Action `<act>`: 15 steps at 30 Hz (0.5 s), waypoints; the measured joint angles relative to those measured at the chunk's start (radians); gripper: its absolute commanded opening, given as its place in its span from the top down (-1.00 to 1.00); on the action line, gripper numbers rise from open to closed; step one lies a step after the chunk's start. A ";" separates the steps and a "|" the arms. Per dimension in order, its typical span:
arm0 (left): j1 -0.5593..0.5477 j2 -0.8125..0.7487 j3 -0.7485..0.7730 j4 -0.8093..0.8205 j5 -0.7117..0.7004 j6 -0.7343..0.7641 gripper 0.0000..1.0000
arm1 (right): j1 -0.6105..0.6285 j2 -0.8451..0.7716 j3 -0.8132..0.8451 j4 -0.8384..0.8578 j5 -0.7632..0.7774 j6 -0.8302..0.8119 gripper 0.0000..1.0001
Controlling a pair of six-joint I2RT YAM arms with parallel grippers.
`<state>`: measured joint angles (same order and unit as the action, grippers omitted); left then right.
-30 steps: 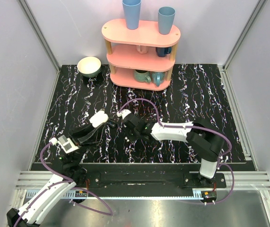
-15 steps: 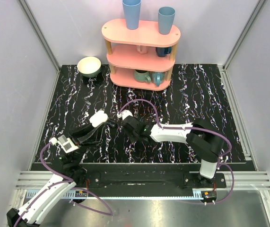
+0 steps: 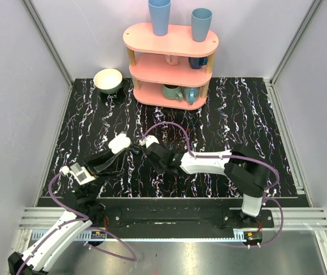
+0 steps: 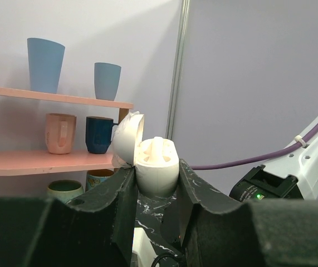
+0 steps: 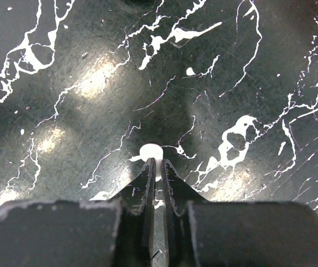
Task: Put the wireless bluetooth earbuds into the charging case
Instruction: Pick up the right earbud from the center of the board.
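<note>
My left gripper (image 4: 156, 181) is shut on the charging case (image 4: 156, 167), a white oval shell held upright with its lid (image 4: 128, 136) flipped open to the left. A white bud tip (image 4: 157, 146) shows inside the case. In the top view the case (image 3: 119, 143) sits at the left gripper (image 3: 117, 152), left of centre. My right gripper (image 5: 156, 164) is shut on one tiny white earbud (image 5: 151, 151), pinched at its fingertips over the black marbled table (image 5: 64, 67). In the top view the right gripper (image 3: 149, 144) is just right of the case.
A pink three-tier shelf (image 3: 172, 63) with blue cups and mugs stands at the back centre. A pale bowl (image 3: 108, 80) sits at the back left. Purple cables (image 3: 174, 126) loop over the right arm. Aluminium rails edge the table.
My right gripper has moved a little to the left, closer to the case, with the earbud in it. The left gripper and the case have not moved.
</note>
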<state>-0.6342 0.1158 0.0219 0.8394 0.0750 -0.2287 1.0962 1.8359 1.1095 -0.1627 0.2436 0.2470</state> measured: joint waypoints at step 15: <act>0.000 0.005 0.000 0.000 -0.002 0.000 1.00 | 0.018 0.015 0.016 0.001 -0.054 0.014 0.66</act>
<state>-0.6342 0.1207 0.0219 0.8398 0.0734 -0.2291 1.1141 1.8511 1.1259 -0.1619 0.1898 0.2607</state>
